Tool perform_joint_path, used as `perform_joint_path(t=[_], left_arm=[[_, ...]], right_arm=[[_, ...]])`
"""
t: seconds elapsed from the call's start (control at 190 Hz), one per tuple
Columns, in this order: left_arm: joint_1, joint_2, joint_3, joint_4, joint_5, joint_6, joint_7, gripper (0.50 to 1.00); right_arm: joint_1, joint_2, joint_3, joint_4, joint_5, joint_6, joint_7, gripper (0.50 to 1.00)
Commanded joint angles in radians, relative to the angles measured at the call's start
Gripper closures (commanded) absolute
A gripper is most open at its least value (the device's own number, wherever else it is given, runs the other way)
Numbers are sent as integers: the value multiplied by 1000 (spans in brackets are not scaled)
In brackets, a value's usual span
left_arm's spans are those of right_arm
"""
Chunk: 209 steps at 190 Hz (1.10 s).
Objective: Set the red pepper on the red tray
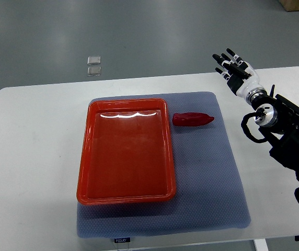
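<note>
On the white table (34, 157) I see a grey mat (212, 172) — red pepper (192, 119) lies just beside the red tray (87, 151), while my right hand (235, 68) hovers well apart, fingers spread, holding nothing.

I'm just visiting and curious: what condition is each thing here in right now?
Pepper: lying on the mat, right of the tray, not held.
Tray: empty, on the mat.
Right hand: open, fingers spread, holding nothing, apart from the pepper.
Left hand: out of view.
</note>
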Motion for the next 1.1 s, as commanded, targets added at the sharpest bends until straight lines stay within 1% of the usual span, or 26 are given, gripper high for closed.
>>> perform_joint_path(t=[0.0,1.097], left_arm=[[0,0,1,2,0,0,0,500],[2,0,-3,0,0,0,0,500]], right_arm=[[-1,1,1,1,0,1,0,576],[2,1,2,-2,0,-8,2,574]])
